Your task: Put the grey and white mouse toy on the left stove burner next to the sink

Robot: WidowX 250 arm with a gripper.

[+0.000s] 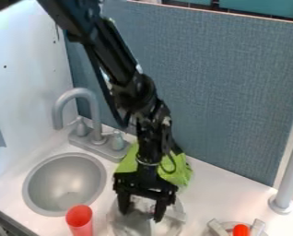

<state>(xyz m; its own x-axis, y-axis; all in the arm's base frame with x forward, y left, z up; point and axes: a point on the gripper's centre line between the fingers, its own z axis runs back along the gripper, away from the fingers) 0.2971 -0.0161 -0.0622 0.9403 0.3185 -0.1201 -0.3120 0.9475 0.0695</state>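
Observation:
The black gripper point(141, 213) hangs down at the lower middle of the camera view, its two fingers spread apart. Below and around the fingertips is a shiny, silvery metal pot or bowl point(121, 227), partly covered by the fingers. Whether the fingers touch it I cannot tell. Behind the gripper a bright green cloth point(181, 171) lies on the counter, partly hidden by the arm. A red cup point(80, 220) stands to the left of the metal vessel, close to the sink.
A round grey sink point(64, 184) with a grey faucet point(94, 115) is at the left. An orange-red object point(241, 230) sits on a grey burner at the lower right, near a grey post point(290, 175). A blue-grey panel point(235, 92) stands behind the counter.

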